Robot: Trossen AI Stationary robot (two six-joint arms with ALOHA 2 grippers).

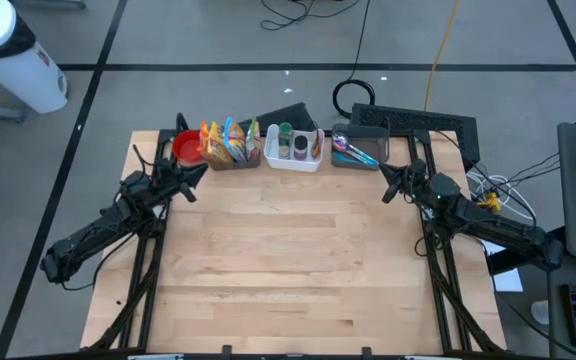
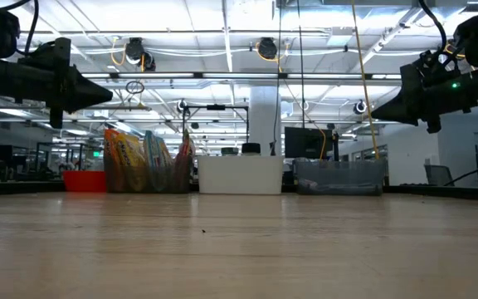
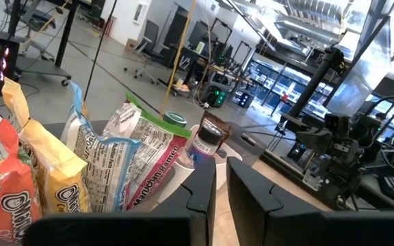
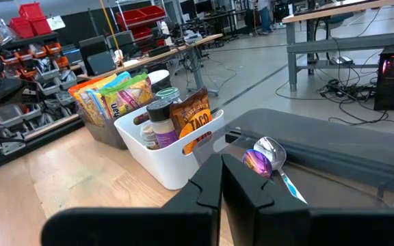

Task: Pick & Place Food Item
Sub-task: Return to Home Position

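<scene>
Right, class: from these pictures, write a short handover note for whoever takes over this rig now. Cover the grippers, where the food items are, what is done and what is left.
Left gripper: slightly open, empty, raised over the table's left rear, near the left black bin.
Right gripper: shut, empty, raised at the right rear.
Noodle packs stand in the left black bin; seasoning bottles in the white bin; spoons in the right bin.
Done: no food item lies loose on the table.
Left: apparently only bringing both arms home.

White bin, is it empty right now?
No, the white bin holds seasoning bottles and a taco packet.
</scene>
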